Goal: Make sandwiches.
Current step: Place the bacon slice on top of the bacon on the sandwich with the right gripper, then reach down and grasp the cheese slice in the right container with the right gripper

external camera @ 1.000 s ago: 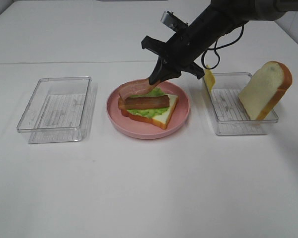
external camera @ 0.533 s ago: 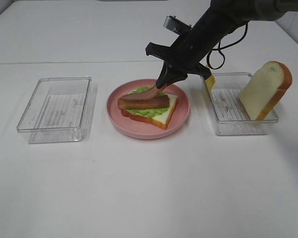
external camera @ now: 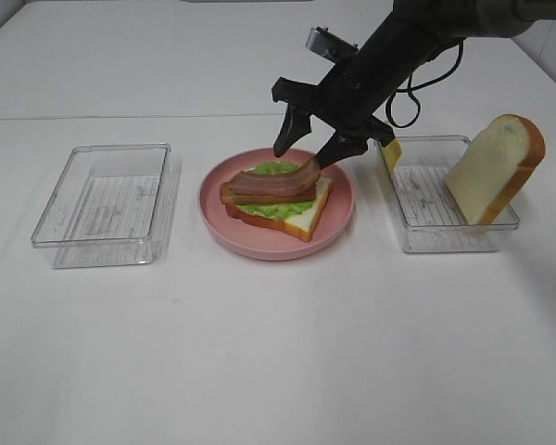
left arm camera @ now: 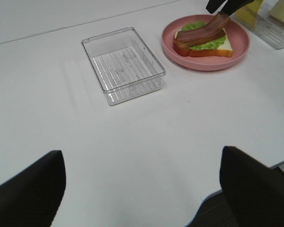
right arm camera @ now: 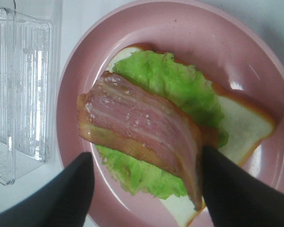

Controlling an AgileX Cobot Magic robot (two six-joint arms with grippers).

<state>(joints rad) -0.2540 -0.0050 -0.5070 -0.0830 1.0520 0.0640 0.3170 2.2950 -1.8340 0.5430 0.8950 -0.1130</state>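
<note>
An open sandwich [external camera: 276, 197] lies on a round pink plate [external camera: 341, 219]: one bread slice, green lettuce, a brown strip and a pink streaky slice [right arm camera: 142, 125] on top. My right gripper [external camera: 306, 152] hangs just above the stack, open, a finger on each side of the pink slice's raised end. In the right wrist view the gripper [right arm camera: 146, 158] straddles that slice. A second bread slice [external camera: 494, 169] leans upright in the right clear tray [external camera: 445, 239], with yellow cheese [external camera: 390, 149] at the tray's left wall. My left gripper [left arm camera: 142, 189] is open and empty, over bare table far from the plate [left arm camera: 206, 65].
An empty clear tray [external camera: 107, 206] stands left of the plate; it also shows in the left wrist view [left arm camera: 123, 64]. The table's front edge shows at the lower right of the left wrist view.
The right gripper carried the pink slice over the stack, laid it on the brown strip and opened. The slice now rests on the sandwich, one end still raised.
</note>
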